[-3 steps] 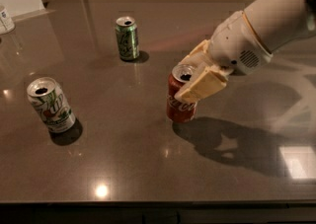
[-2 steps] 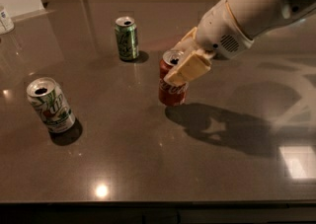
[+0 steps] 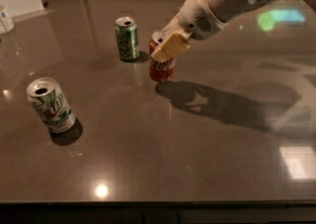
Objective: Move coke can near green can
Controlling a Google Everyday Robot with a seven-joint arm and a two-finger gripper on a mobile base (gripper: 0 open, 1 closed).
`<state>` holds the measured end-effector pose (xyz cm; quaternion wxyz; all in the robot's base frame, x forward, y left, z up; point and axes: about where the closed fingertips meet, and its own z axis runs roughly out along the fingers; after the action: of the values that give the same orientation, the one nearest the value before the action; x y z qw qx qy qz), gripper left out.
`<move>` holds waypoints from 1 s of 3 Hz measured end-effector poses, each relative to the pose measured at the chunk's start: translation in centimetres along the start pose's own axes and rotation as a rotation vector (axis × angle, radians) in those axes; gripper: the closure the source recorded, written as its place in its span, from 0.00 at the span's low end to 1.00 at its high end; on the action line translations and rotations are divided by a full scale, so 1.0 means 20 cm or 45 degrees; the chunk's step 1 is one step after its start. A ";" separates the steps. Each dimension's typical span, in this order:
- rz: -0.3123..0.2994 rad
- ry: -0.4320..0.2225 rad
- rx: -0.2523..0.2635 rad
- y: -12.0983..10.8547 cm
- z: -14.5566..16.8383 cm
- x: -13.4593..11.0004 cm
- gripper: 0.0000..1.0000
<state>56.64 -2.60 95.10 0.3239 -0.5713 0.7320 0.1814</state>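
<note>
Dim room, tabletop (image 3: 197, 168) glare, long shadow (image 3: 222, 104) beside jaws gripping coke can (image 3: 162, 69)

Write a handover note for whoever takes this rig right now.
Claw: shut on the coke can, gripping its upper part.
Coke can: upright, just right of the green can, with a narrow gap between them; whether it rests on the table I cannot tell.
Done: coke can is close to the green can.
Left: set it down if needed, open the claw, withdraw.
White can stands apart, front left.
</note>
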 end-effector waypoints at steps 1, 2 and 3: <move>-0.001 0.008 0.032 -0.13 0.08 -0.04 1.00; -0.010 0.022 0.045 -0.24 0.16 -0.06 1.00; -0.012 0.036 0.045 -0.32 0.23 -0.07 1.00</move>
<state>64.14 -0.45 93.33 0.3245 -0.5714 0.7369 0.1588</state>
